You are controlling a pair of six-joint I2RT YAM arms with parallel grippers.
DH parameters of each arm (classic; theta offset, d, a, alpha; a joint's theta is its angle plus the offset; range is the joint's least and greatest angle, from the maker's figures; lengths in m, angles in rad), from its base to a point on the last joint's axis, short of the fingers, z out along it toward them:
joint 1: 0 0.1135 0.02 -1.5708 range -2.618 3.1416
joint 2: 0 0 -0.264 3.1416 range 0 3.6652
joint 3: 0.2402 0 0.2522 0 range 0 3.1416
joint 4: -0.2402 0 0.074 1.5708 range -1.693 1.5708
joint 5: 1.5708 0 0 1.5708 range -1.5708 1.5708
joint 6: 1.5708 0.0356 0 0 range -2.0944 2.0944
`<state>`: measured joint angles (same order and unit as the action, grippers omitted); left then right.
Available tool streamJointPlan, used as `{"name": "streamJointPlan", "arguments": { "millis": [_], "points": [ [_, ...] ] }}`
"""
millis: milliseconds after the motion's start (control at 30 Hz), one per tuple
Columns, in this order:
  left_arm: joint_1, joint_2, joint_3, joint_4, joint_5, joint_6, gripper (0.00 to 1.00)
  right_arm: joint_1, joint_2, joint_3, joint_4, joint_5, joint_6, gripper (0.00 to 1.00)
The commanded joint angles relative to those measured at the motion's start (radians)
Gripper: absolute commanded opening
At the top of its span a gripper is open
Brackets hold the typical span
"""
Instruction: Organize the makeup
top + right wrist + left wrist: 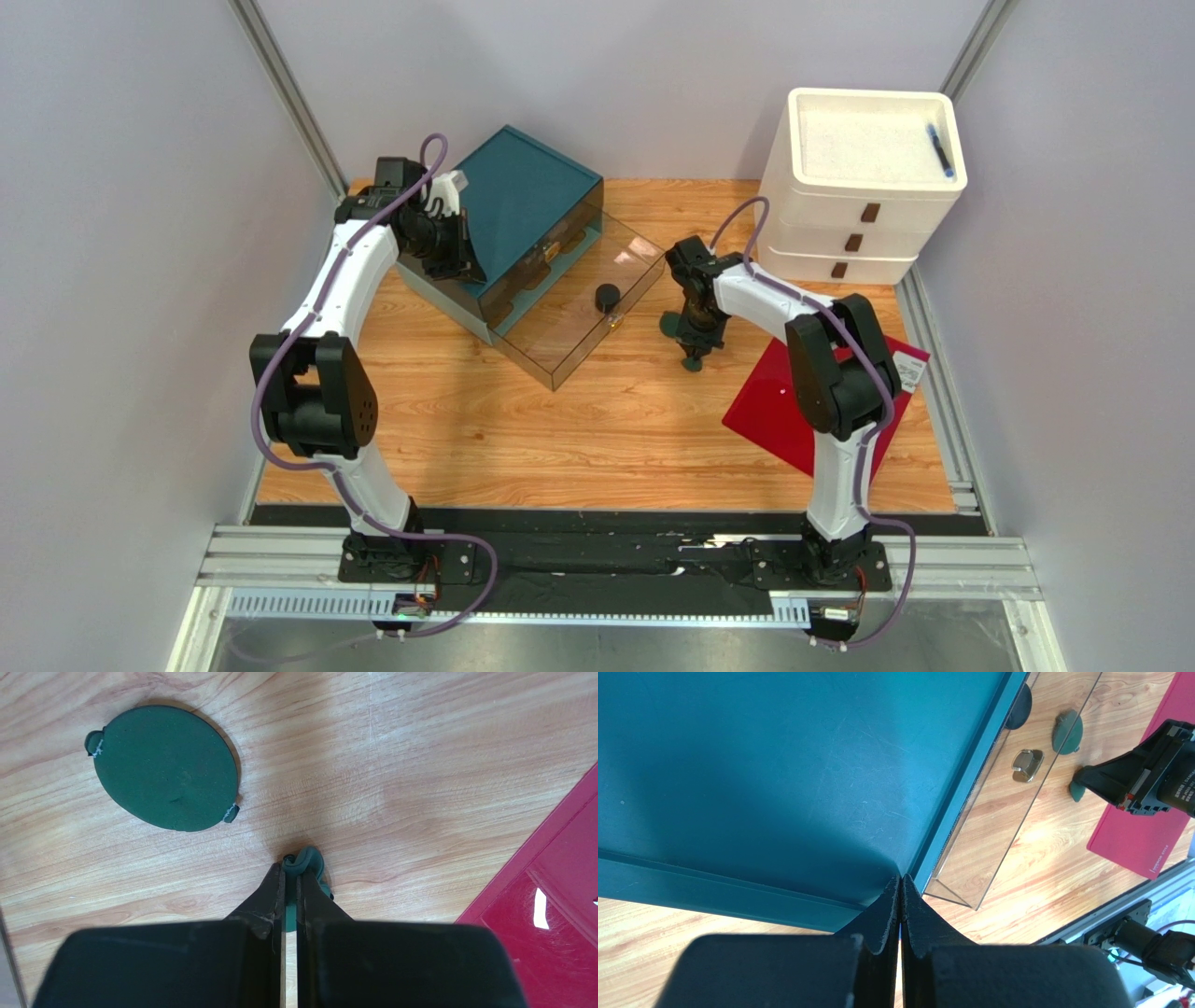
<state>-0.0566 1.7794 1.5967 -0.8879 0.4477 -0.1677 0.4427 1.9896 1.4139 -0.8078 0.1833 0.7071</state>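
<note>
My right gripper [291, 871] is shut on a dark-green powder puff, held folded and low over the wooden table; in the top view the gripper [692, 350] is right of the clear tray. Another dark-green round powder puff lies flat on the table beside it [672, 325]. A dark round compact [608, 297] sits in the clear tray [561, 361]. My left gripper [900, 880] is shut, its tips against the edge of the raised teal lid [773, 770]. No bottles or tubes are in view.
The teal box [526, 210] stands at the back left with the clear tray jutting out in front. A white drawer unit [856, 210] with a blue pen [939, 149] on top stands at the back right. A flat red sheet [786, 406] lies under the right arm.
</note>
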Motion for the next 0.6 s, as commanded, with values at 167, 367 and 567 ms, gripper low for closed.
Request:
{"name": "streamJointPlan", "arguments": {
  "millis": [167, 367, 567],
  "points": [
    [-0.012, 0.117, -0.110, -0.249, -0.158, 0.069, 0.00, 0.011, -0.176, 0.039, 0.007, -0.015, -0.027, 0.00],
    [-0.011, 0.120, -0.109, -0.247, -0.153, 0.069, 0.00, 0.063, -0.207, 0.195, 0.078, -0.125, -0.066, 0.00],
    [-0.012, 0.124, -0.113, -0.244, -0.149, 0.071, 0.00, 0.169, -0.065, 0.376, 0.079, -0.266, -0.074, 0.00]
  ]
}}
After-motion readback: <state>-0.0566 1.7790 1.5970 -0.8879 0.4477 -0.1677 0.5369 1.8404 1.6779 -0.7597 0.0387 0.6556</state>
